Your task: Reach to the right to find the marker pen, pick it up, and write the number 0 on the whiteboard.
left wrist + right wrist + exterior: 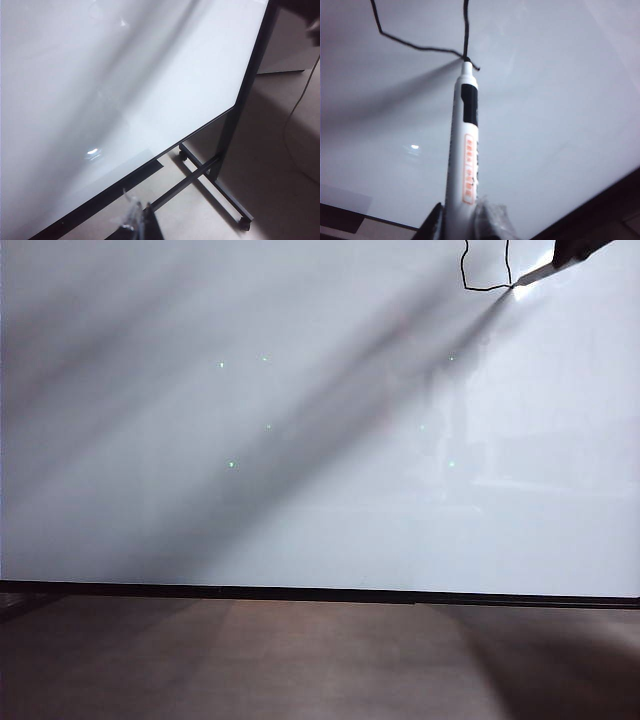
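The whiteboard (250, 440) fills most of the exterior view, glossy white with a thin black lower edge. The marker pen (465, 150) is white with a black band and an orange label. My right gripper (462, 222) is shut on its barrel. The pen's tip rests against the board where two black strokes of the number 0 (415, 46) meet; the outline's upper part runs out of the frame. In the exterior view the pen (538, 273) and strokes (485, 280) sit at the top right. My left gripper (140, 216) hangs shut and empty, by the board's lower corner.
Grey-brown floor (320, 660) lies below the board. The board's black stand, with crossbars and a caster foot (244, 223), reaches out over the floor in the left wrist view. A thin cable (295, 112) trails beside it.
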